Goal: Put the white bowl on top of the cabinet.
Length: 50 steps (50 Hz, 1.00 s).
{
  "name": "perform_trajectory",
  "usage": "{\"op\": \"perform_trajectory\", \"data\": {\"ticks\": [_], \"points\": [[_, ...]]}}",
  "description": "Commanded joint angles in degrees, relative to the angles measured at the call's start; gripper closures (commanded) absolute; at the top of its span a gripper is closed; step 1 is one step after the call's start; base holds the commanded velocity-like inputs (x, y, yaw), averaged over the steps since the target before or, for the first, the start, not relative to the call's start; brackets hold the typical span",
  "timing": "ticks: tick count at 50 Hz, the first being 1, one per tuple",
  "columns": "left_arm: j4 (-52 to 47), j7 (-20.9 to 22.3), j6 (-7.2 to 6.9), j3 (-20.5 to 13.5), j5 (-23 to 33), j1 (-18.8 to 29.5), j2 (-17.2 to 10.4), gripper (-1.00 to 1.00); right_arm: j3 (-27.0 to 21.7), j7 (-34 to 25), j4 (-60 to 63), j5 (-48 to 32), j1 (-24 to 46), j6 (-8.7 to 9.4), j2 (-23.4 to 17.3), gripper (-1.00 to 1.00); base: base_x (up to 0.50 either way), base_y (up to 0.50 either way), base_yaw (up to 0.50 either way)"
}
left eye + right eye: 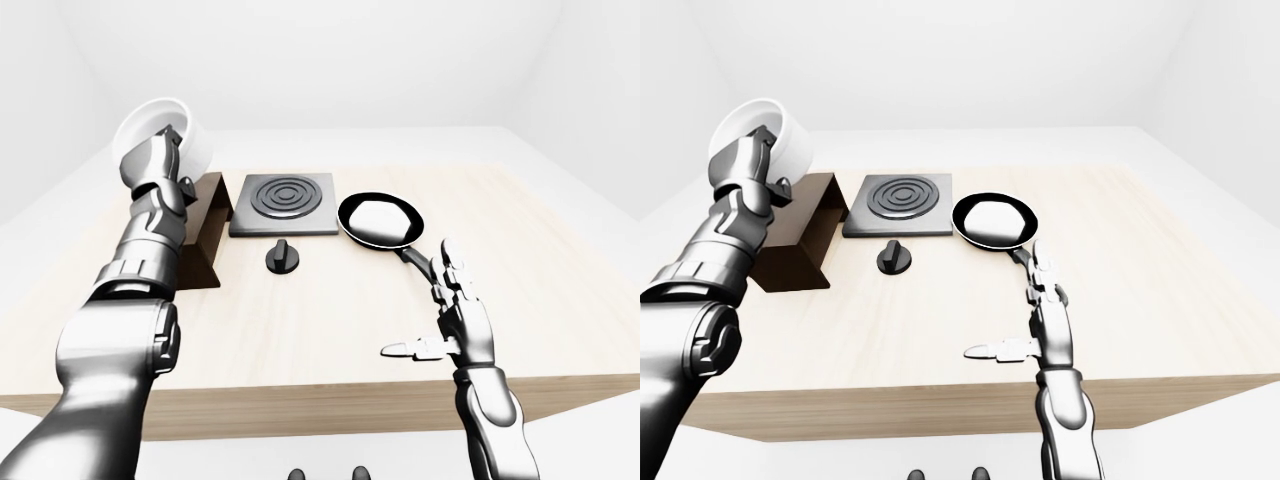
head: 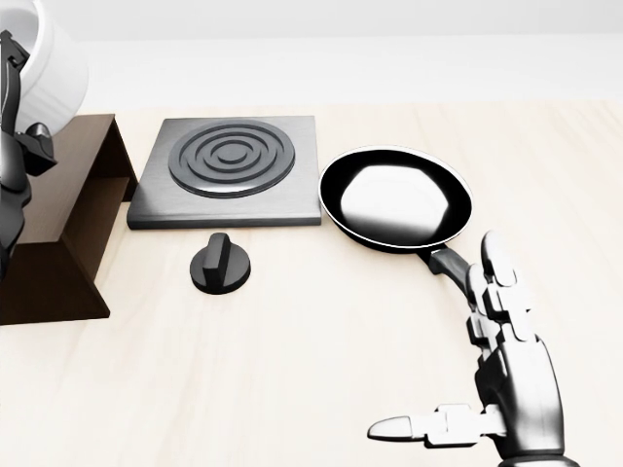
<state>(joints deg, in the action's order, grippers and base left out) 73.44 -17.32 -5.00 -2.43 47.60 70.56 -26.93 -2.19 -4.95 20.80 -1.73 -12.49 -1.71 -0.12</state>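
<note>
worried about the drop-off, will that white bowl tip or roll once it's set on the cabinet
Probably stiff: the white bowl keeps its shape in the left hand. It is held tilted above the cabinet, so it may rock unless levelled first. Round walls could roll.

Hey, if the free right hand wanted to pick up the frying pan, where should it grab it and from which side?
Probably by the handle: it is the narrow part of the frying pan, sticking out toward the bottom right of the head view, straight at the open right hand. Coming from that lower-right side looks best; the round body seems too wide.
</note>
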Motion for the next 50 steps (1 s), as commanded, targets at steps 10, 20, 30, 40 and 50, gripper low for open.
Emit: {"op": "perform_trajectory", "data": {"ticks": [10,20,30,40,50], "points": [[0.3,-3.4,0.00,0.1,3.5,0.1,-1.8,1.00,0.2,0.3,0.0,-0.2,-0.1,-0.26,0.0,-1.00,0.00,0.00,0.00],[1.1,-3.7,0.00,-0.6,2.6,-0.4,-2.1,1.00,0.2,0.3,-0.2,-0.2,0.0,-0.36,0.0,-1.00,0.00,0.00,0.00],[2.1,-4.9,0.00,-0.8,2.1,-1.1,-2.3,1.00,0.2,0.4,0.0,-0.2,-0.1,-0.41,0.0,-1.00,0.00,0.00,0.00],[2.4,-5.6,0.00,-0.9,2.1,-1.2,-2.4,1.00,0.2,0.3,0.3,-0.1,-0.3,-0.36,0.0,-1.00,0.00,0.00,0.00],[2.9,-6.2,0.00,-0.8,2.5,-2.0,-1.9,1.00,0.3,0.4,-0.1,-0.3,-0.1,-0.47,0.0,-1.00,0.00,0.00,0.00]]}}
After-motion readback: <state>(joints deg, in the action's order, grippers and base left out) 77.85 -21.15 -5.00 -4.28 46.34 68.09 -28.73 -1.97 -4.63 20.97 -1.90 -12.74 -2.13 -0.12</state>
